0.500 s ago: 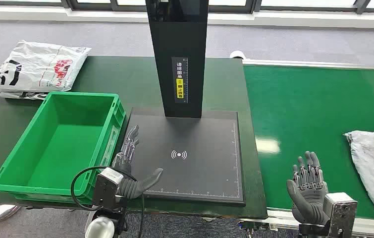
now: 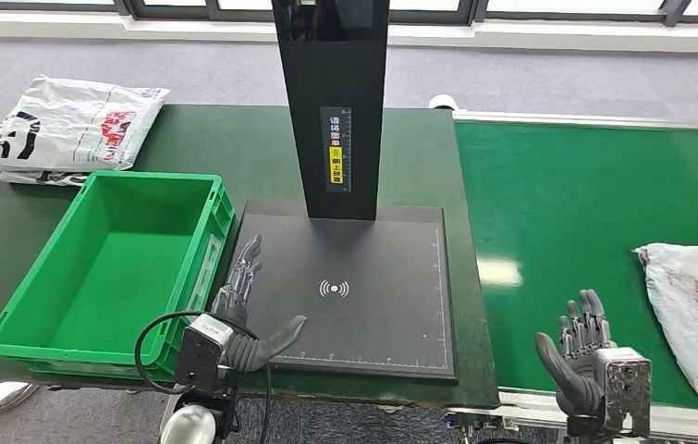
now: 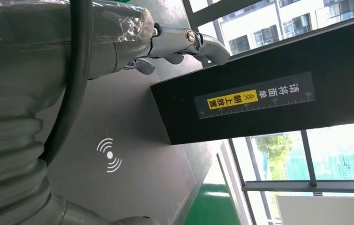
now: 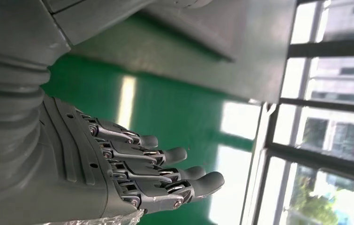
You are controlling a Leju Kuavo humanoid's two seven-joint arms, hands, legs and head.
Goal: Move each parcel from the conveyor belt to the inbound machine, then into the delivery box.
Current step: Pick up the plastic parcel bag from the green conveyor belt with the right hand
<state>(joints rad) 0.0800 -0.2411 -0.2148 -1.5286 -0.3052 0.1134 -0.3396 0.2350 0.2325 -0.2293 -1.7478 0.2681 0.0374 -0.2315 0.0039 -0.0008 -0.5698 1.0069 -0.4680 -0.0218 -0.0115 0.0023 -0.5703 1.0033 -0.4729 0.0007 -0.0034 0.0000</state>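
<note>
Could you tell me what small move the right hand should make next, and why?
Probably reach the right hand further right toward the grey parcel on the green conveyor belt. The hand is open and holds nothing, the parcel lies just beyond it untouched, and the inbound machine's black plate and the green box are both bare.

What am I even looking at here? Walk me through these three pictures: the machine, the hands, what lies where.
The wide picture is the robot's own head view, looking down. The other two come from cameras at its wrists. Its left hand rests open at the edge of the black scanning pad, the inbound machine with its dark post. Its right hand hovers open over the green conveyor belt, holding nothing. A grey parcel lies on the belt beside it. A green delivery box stands on the table, with a white bag behind it.
</note>
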